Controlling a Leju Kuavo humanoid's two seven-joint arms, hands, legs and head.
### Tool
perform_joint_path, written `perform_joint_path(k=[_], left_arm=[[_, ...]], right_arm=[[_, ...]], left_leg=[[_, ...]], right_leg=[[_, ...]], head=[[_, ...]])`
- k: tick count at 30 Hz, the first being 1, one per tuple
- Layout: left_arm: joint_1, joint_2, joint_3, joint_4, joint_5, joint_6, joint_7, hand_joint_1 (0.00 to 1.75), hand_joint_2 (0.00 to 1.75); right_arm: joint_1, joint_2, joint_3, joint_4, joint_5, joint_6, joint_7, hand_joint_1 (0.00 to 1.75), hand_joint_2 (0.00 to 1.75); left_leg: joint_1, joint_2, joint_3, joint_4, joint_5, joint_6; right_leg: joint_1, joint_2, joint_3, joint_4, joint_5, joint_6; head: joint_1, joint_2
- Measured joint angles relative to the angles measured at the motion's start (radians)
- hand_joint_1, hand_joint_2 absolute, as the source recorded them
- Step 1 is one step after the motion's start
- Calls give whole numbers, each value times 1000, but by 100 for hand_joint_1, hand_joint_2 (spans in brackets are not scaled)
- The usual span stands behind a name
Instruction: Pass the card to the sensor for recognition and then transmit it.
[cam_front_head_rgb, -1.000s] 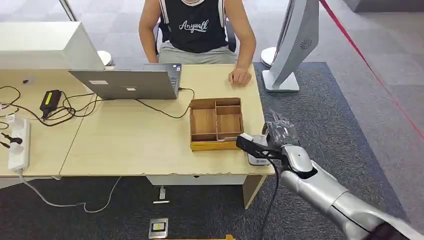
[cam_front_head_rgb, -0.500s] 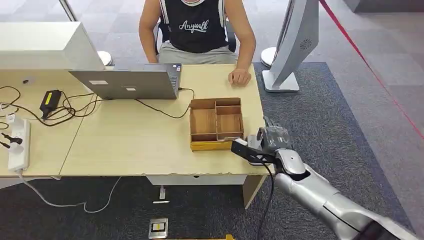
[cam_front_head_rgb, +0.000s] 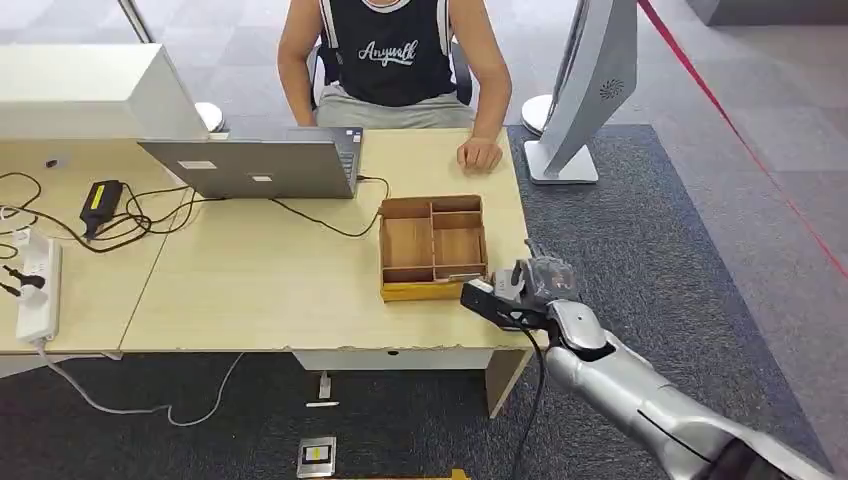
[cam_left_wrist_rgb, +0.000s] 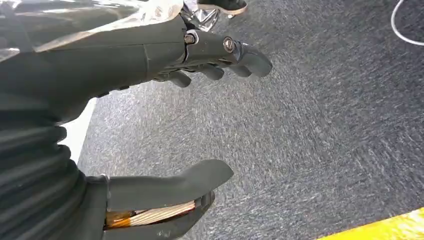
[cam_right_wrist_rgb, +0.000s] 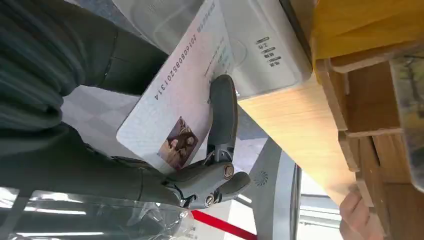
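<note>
My right hand (cam_front_head_rgb: 540, 283) hovers over the table's front right corner and holds a white ID card (cam_right_wrist_rgb: 172, 112) with a small photo and a printed number. A dark finger (cam_right_wrist_rgb: 221, 112) presses across the card's face. The card lies partly over the white card sensor (cam_right_wrist_rgb: 265, 47), which sits on the wooden tabletop beside the tray. Whether card and sensor touch I cannot tell. My left hand (cam_left_wrist_rgb: 130, 60) hangs over grey carpet, fingers apart and holding nothing.
A wooden compartment tray (cam_front_head_rgb: 432, 245) stands just left of my right hand. A person (cam_front_head_rgb: 400, 55) sits across the table with one hand (cam_front_head_rgb: 481, 153) resting on it. A laptop (cam_front_head_rgb: 255, 165), cables and a power strip (cam_front_head_rgb: 35, 285) lie further left. A white stand (cam_front_head_rgb: 585, 90) rises at the right.
My right hand has moved left, toward the tray, carrying the card over the sensor. The person and the table's things have not moved.
</note>
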Motion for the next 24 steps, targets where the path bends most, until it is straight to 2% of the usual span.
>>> perform_joint_path(k=[15, 21, 24], left_arm=[[0, 1, 0, 2, 0, 2, -5, 0, 175], [0, 2, 0, 5, 0, 3, -6, 0, 175], [0, 2, 0, 6, 0, 2, -6, 0, 175]], right_arm=[[-6, 8, 4, 23, -8, -14, -6, 175, 175], [-27, 0, 0, 21, -16, -31, 15, 175, 175], [-52, -13, -12, 6, -31, -65, 39, 175, 175]], left_leg=[[0, 0, 0, 0, 0, 0], [0, 0, 0, 0, 0, 0], [0, 0, 0, 0, 0, 0]], right_leg=[[0, 0, 1, 0, 0, 0], [0, 0, 0, 0, 1, 0], [0, 0, 0, 0, 1, 0]], head=[[0, 0], [0, 0], [0, 0]])
